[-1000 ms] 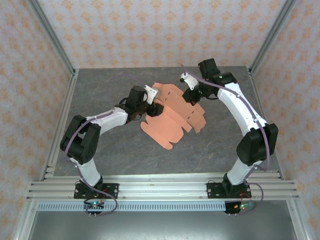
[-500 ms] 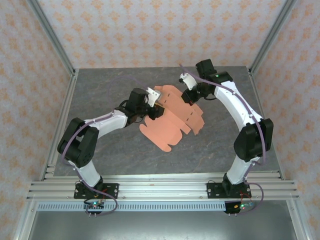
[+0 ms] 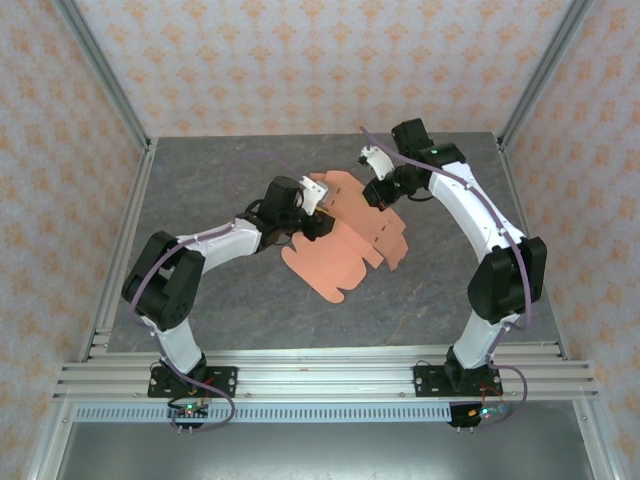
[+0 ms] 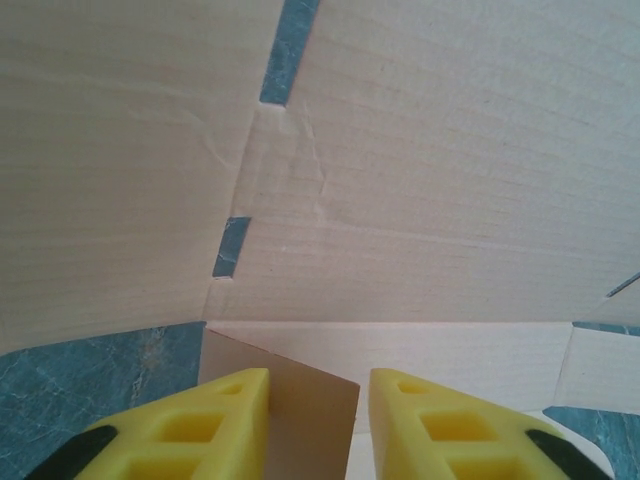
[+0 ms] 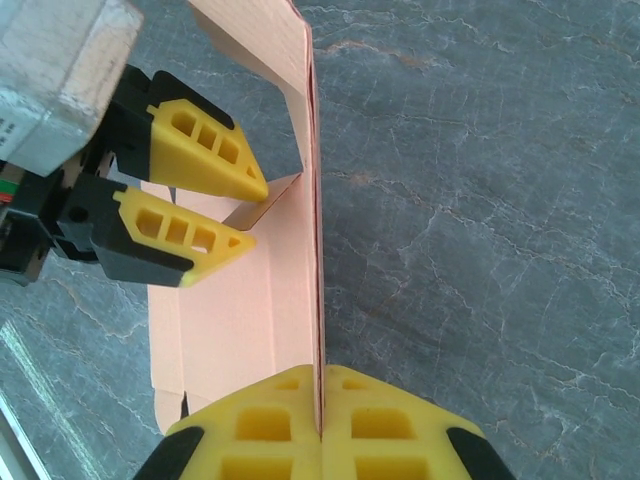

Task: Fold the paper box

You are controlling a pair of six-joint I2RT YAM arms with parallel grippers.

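The paper box (image 3: 345, 250) sat near the middle of the grey table (image 3: 220, 290). It was an orange card sheet with flaps and little cut slots, not yet a closed box. The near part of the box lay flat on the table. The far part stood up off the table between the two grippers.

The right gripper (image 3: 378, 195) was at the far right side of the box. In the right wrist view its yellow fingers (image 5: 260, 420) were pressed tight together on the thin edge of one wall (image 5: 270, 50) of the box. That wall stood straight up (like a thin fence). On one side of the wall, more of the box (image 5: 230, 310) lay flat. On the other side was bare table (image 5: 480, 200).

The left gripper (image 3: 320, 215) was at the far left side of the box and pointed in over the card. Its fingers (image 4: 230, 420) were apart and not squeezing anything. In the left wrist view a small flap (image 4: 290, 400) stood in the gap between them. Past the flap, the pale inside of the box (image 4: 400, 200) rose up, with creases and small slots in it. In the right wrist view the left gripper (image 5: 255, 215) pointed at the standing wall, with its tips just beside it. I could not tell if the tips touched the flap.
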